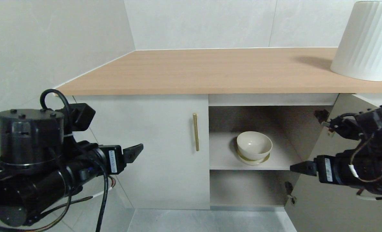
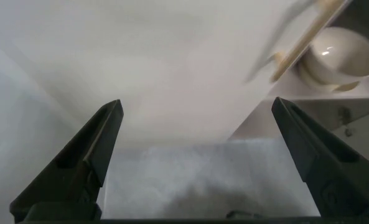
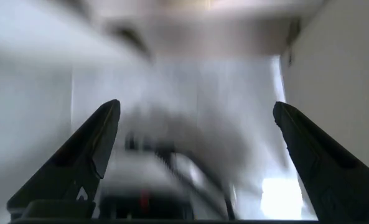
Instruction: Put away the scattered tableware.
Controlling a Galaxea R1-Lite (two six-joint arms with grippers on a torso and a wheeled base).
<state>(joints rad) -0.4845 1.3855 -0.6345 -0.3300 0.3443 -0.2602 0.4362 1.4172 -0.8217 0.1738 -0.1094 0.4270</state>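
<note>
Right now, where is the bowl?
In the head view, the bowl sits on a small plate on the middle shelf of the open cabinet, just right of the gold door handle.

bowl (image 1: 254, 144): sitting on the plate (image 1: 253, 160)
plate: lying on the cupboard shelf (image 1: 222, 155)
door (image 1: 146, 145): standing left of the bowl
tub (image 1: 365, 42): sitting on the counter (image 1: 210, 71), far right

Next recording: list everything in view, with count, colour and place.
bowl: 1, cream, on the plate
plate: 1, cream, on the middle shelf
shut door: 1, grey, left of the shelf
handle: 1, gold, on the shut door
open door: 1, grey, swung out at right
countertop: 1, wood, on top
ribbed object: 1, white, countertop's right end
left gripper: 1, black, open, facing the shut door
right gripper: 1, black, open, by the open door
</note>
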